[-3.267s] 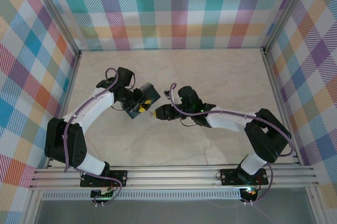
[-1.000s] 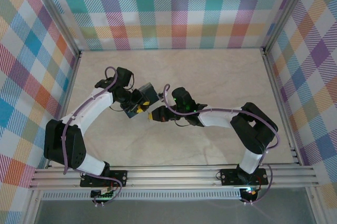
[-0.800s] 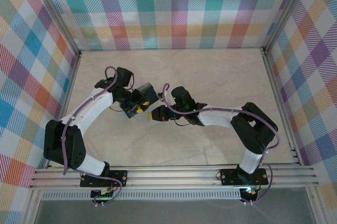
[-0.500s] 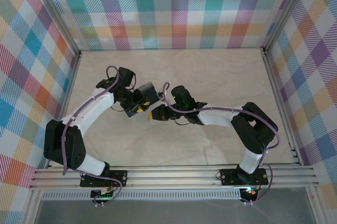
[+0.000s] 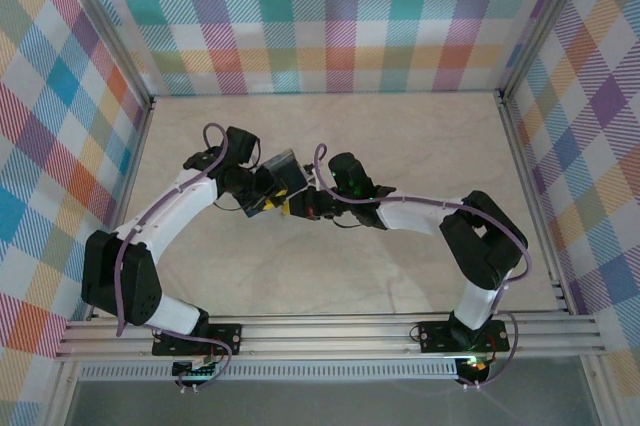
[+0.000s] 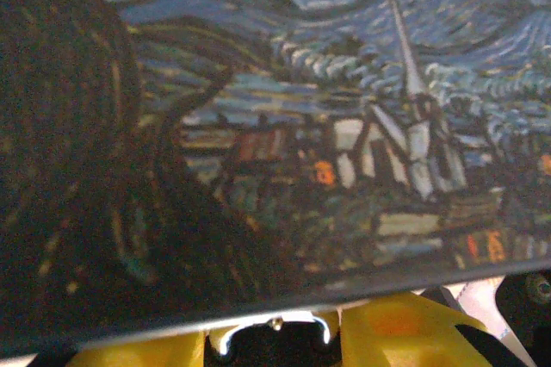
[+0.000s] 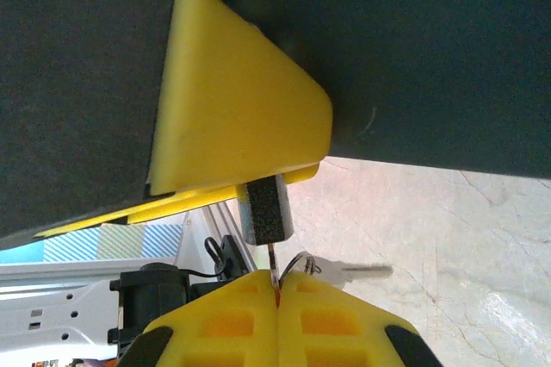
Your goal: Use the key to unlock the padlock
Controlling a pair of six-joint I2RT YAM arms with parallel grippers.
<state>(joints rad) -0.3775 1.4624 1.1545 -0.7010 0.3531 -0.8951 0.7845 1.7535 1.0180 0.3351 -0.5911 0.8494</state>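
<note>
The padlock (image 7: 265,208) shows as a small dark block jutting out from under a yellow finger (image 7: 232,100) of my left gripper (image 5: 266,196), which is shut on it. Its silver shackle (image 6: 275,331) curves up to the edge of the Starry Night box (image 6: 284,126). My right gripper (image 7: 277,291) is shut on the thin grey key (image 7: 273,265). The key's tip meets the padlock's lower end. A wire ring (image 7: 299,262) sticks out beside the key. From above, the right gripper (image 5: 302,206) is close to the left one just below the box (image 5: 283,170).
The beige tabletop (image 5: 400,146) is bounded by plaid walls and an aluminium rail (image 5: 330,331) at the near edge. Both forearms angle in towards the middle-left of the table.
My right gripper has moved left and slightly back, closing the gap until the key meets the padlock. The left gripper and box have turned a little.
</note>
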